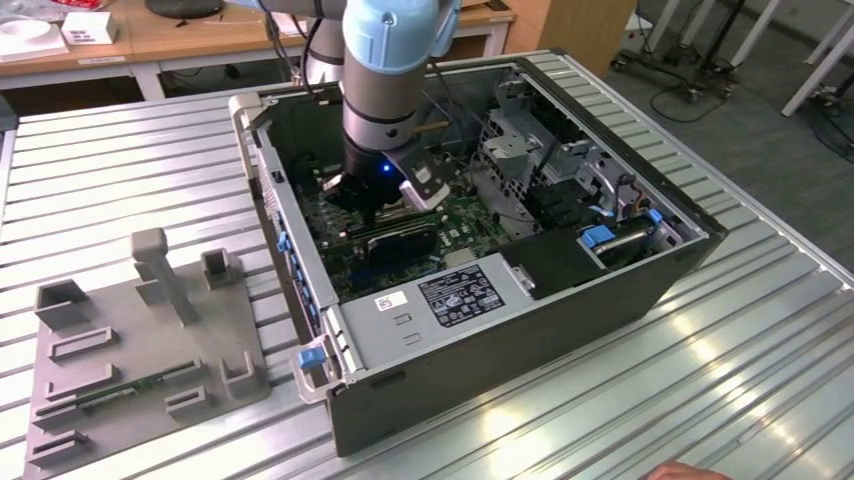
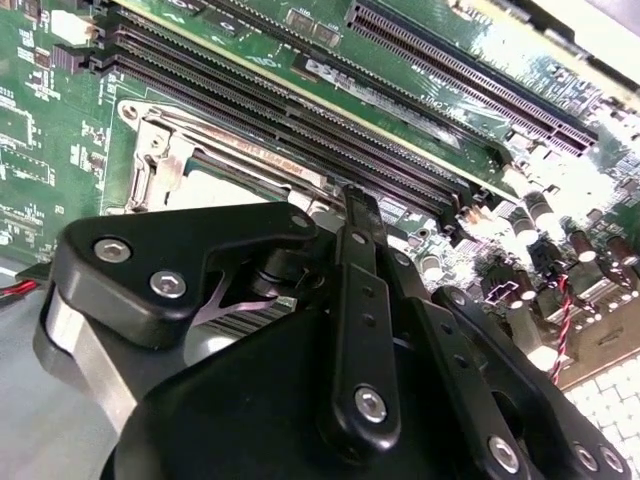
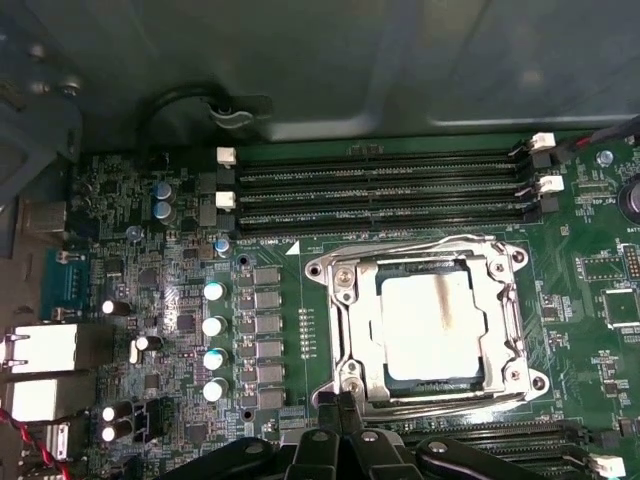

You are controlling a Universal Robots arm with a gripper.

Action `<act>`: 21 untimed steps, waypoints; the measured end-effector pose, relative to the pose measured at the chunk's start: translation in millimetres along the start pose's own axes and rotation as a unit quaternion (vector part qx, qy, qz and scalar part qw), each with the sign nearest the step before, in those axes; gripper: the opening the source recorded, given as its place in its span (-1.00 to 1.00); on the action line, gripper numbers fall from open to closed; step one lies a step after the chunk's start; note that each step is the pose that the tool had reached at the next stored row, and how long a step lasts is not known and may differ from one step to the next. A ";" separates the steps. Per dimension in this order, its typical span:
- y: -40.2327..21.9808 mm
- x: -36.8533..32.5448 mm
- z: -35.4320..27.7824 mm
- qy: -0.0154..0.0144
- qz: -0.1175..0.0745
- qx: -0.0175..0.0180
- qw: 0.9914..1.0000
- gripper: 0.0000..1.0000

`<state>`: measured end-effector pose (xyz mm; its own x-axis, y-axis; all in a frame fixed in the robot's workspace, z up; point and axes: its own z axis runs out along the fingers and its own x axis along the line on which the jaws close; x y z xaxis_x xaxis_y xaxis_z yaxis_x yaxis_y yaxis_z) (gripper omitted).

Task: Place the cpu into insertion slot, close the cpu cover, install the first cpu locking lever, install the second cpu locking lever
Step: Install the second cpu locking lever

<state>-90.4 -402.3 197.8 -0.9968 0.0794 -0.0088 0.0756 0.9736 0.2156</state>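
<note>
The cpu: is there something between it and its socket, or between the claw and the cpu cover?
Nothing visible. The cpu already lies in the socket, with the cpu cover closed as a frame around it. In the first wrist view the claw sits at the cover's near edge, with no cable or part between them.

Silvery-tan cpu (image 3: pixel 430 325), silver cpu cover (image 3: pixel 352 330), green motherboard (image 3: pixel 290 330).
</note>
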 end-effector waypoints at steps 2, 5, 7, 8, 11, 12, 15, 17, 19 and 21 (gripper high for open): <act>-0.4 0.0 0.4 0.000 0.000 -0.001 1.000 -0.79; -0.8 0.0 1.2 0.000 0.000 -0.003 1.000 -0.79; -1.1 0.0 2.1 0.000 0.000 -0.003 1.000 -0.79; -1.2 0.0 2.5 0.000 0.000 -0.003 1.000 -0.79; -1.4 0.0 3.7 0.000 0.000 -0.003 1.000 -0.79; -1.5 0.0 3.9 0.000 0.000 -0.003 1.000 -0.79; -1.7 0.2 4.6 0.000 0.000 -0.003 1.000 -0.79; -1.7 0.4 4.8 0.000 0.000 -0.003 1.000 -0.79; -1.7 0.6 5.0 0.000 0.000 -0.003 1.000 -0.79; -1.8 1.1 5.1 0.000 0.000 -0.003 1.000 -0.79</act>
<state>-91.6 -402.8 192.4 -0.9968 0.0795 -0.0084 0.0756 0.9722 0.2215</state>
